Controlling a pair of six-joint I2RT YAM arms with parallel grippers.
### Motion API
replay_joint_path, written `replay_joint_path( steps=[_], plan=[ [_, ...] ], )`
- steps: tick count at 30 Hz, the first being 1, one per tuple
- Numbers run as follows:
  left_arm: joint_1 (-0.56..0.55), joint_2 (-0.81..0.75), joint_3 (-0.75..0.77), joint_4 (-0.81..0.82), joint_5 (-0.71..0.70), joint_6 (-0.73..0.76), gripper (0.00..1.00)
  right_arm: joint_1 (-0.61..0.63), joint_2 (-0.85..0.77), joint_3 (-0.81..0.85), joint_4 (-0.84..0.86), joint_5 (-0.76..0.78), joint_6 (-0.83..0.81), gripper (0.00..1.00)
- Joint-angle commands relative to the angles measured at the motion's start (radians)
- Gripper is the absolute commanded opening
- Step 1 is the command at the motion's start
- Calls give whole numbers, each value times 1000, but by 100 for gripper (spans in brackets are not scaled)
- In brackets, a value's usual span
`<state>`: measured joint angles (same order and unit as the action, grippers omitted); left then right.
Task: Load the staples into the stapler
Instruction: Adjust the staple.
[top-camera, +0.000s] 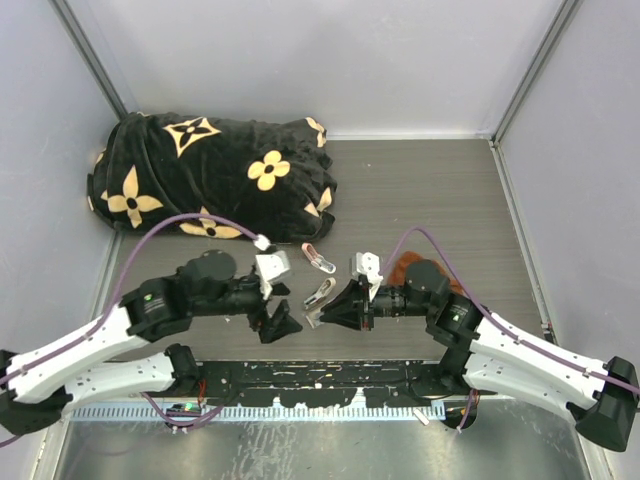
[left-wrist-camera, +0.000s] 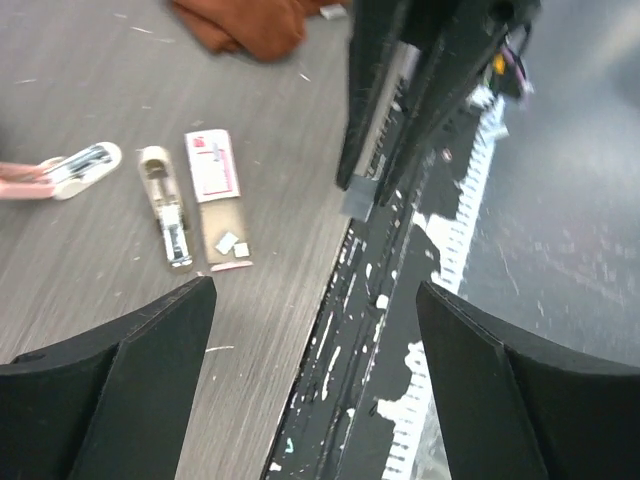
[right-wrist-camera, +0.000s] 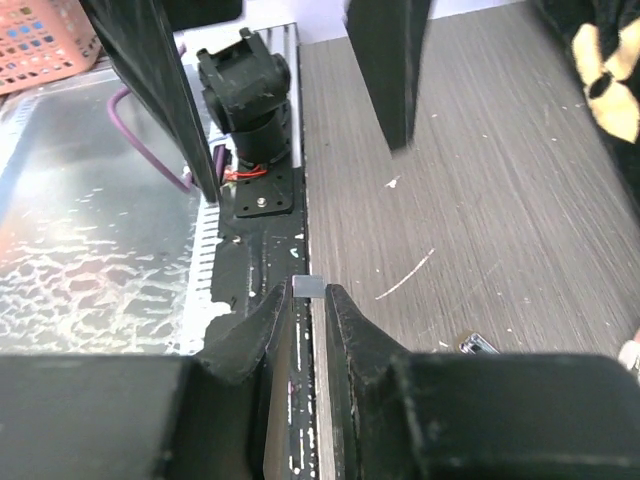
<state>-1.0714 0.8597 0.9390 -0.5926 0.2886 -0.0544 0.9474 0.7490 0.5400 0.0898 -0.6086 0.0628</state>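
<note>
Both wrist views, like overhead, show right pincer (right-wrist-camera: 309, 298) pinching the staples (right-wrist-camera: 307, 288).

Inventory, placed against the rust-brown cloth (top-camera: 404, 262), of which there is one:

- Two arms, white and black: left arm (top-camera: 100, 345) and right arm (top-camera: 520, 352).
- Two grippers: left gripper (left-wrist-camera: 312, 290) and right gripper (right-wrist-camera: 308, 295).
- Two purple cables (top-camera: 190, 222), one per arm.
- One black cloth with gold flowers (top-camera: 210, 170), far to the left of the rust-brown cloth.
- One stapler (left-wrist-camera: 75, 170), pink and white, left of the rust-brown cloth in the overhead view.
- One clear-and-metal part (left-wrist-camera: 165, 205), also left of it.
- One staples box (left-wrist-camera: 212, 165), white with a red-pink label.
- One grey tray (left-wrist-camera: 228, 240).
- One small pale piece (right-wrist-camera: 307, 288).
- One orange basket (right-wrist-camera: 40, 45).
</note>
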Motion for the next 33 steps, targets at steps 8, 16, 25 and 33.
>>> replay_joint_path(
  steps=[8, 16, 25, 33],
  plan=[
    [2, -148, -311, 185, -631, -983, 68, 3, -54, -115, 183, 245, 45, 10],
    [1, 118, -353, 349, -702, -1207, 62, 4, -81, -174, 243, 309, 37, 10],
    [46, 323, -321, 446, -695, -1201, 51, 3, -140, -248, 318, 315, 64, 10],
    [133, 402, -253, 718, -403, -628, 81, 4, -195, -286, 314, 356, 66, 10]
  ],
)
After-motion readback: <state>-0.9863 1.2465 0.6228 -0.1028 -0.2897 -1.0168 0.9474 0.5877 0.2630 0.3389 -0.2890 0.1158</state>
